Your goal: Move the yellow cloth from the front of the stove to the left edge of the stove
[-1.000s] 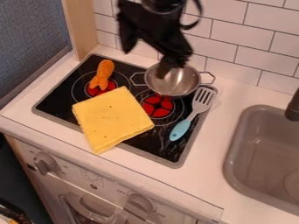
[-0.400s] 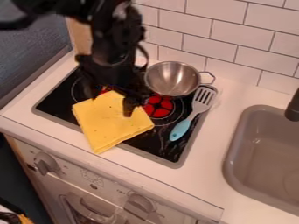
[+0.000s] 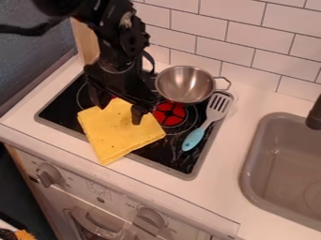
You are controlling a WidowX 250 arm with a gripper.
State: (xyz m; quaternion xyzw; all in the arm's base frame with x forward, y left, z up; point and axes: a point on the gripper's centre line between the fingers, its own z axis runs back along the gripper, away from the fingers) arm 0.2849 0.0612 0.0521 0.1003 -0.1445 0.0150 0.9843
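I am in the upper left part of the frame, and my gripper (image 3: 118,110) hangs down over the upper edge of the folded yellow cloth (image 3: 119,136). My jaws stand wide apart: one finger is at the left of the cloth's upper corner, the other is in front of its upper right part. They have no grip on the cloth, and whether they touch it I cannot tell. The cloth lies left of the centre, on the black stove top (image 3: 169,161), and its lower corner reaches over the front edge onto the white counter (image 3: 216,187). Just right of me, in the upper middle, is a metal pot (image 3: 186,84). Near the pot, a spatula (image 3: 217,107) with a light blue handle lies slanted. At the right side of the frame is a grey sink (image 3: 251,171), with a dark faucet (image 3: 315,115).
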